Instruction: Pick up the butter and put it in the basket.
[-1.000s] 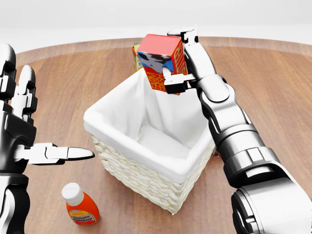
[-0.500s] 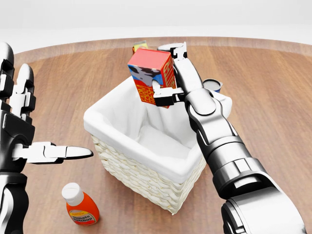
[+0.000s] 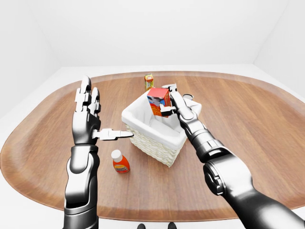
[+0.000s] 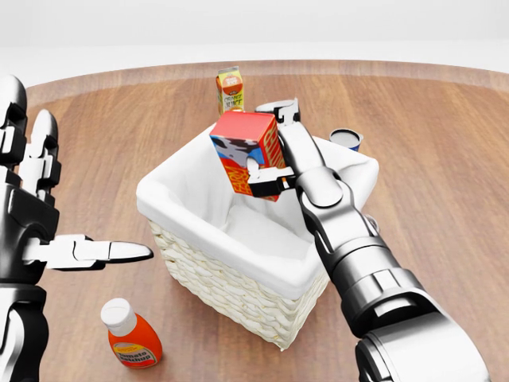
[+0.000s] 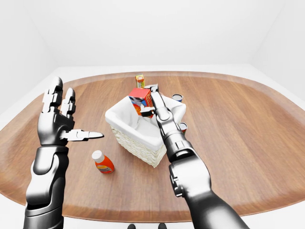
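Red-and-blue butter carton (image 4: pixel 248 151) is gripped tilted by the right robot hand (image 4: pixel 274 155), held over the white-lined wicker basket (image 4: pixel 238 270) on the wooden desk (image 4: pixel 445 183). Beside it, the left robot hand (image 4: pixel 48 231) is raised with fingers spread, above a ketchup bottle (image 4: pixel 131 334).

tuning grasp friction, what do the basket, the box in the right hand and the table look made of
Basket: pale woven wicker, ribbed weave on its walls, with a white cloth liner folded over the rim, matte. Butter box, held in the right hand: looks like printed cardboard, flat faces with sharp edges, slight sheen. Table: wood, brown plank grain, smooth satin finish.
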Available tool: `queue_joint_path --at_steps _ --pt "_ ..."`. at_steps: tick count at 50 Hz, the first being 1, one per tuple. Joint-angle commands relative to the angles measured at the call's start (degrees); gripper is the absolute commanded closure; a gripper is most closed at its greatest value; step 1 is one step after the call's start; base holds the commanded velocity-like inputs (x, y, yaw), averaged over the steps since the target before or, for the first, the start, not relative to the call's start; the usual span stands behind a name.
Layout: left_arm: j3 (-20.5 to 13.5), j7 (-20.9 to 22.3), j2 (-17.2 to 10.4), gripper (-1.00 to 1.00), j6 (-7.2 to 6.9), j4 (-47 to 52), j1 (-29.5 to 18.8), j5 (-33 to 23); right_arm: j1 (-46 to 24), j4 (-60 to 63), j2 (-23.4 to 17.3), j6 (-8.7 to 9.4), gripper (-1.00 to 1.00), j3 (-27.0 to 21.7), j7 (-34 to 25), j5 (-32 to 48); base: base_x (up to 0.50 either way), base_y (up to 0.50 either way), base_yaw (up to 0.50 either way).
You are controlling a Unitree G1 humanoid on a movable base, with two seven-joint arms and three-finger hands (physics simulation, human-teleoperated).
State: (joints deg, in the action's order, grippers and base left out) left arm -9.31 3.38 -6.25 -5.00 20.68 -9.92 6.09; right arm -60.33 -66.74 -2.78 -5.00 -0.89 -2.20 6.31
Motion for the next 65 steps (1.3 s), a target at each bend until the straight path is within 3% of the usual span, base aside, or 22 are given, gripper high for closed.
queue_joint_path --at_steps 1,33,35,36,37,39,40,42,58,65 --pt "-0.02 0.08 0.04 -1.00 0.00 -0.51 0.22 -0.06 -0.17 0.33 0.25 0.00 1.00 -1.81 0.88 0.78 0.00 0.00 0.00" --pt "0.20 -0.12 0.38 -1.00 0.00 0.90 0.82 -0.12 1.45 -1.30 1.23 0.00 1.00 -1.67 1.68 2.51 0.00 0.00 0.00" --pt "0.16 -0.10 0.36 -1.00 0.00 0.74 0.67 -0.07 1.51 -1.53 1.13 0.00 0.73 -1.66 1.80 2.71 0.00 0.00 0.00" --pt "0.12 -0.09 0.29 -1.00 0.00 0.66 0.53 -0.06 1.53 -1.67 1.09 0.00 0.50 -1.67 1.92 2.81 0.00 0.00 0.00" --pt "0.02 -0.09 0.23 -1.00 0.00 0.59 0.38 0.02 1.63 -1.76 1.07 0.00 0.12 -1.73 2.08 2.85 0.00 0.00 0.00" --pt "0.05 -0.10 0.25 -1.00 0.00 0.62 0.46 0.04 1.87 -1.72 1.07 0.00 -0.30 -1.70 2.15 2.98 0.00 0.00 0.00" --pt "0.12 -0.10 0.27 -1.00 0.00 0.61 0.53 0.01 2.00 -1.71 1.05 0.00 -0.76 -1.72 2.25 3.03 0.00 0.00 0.00" --pt "0.13 -0.11 0.27 -1.00 0.00 0.56 0.50 0.00 2.13 -1.71 1.01 0.00 -1.00 -1.71 2.31 3.11 0.00 0.00 0.00" --pt "0.38 -0.15 0.46 -1.00 0.00 0.24 0.76 -0.15 2.88 4.55 0.20 0.00 -1.00 -2.35 0.61 -0.49 0.00 0.00 0.00" --pt "0.66 -0.24 0.65 -1.00 0.00 0.07 0.86 -0.33 12.63 29.52 -0.66 0.00 -1.00 -1.24 -1.13 -3.80 0.00 0.00 0.00"
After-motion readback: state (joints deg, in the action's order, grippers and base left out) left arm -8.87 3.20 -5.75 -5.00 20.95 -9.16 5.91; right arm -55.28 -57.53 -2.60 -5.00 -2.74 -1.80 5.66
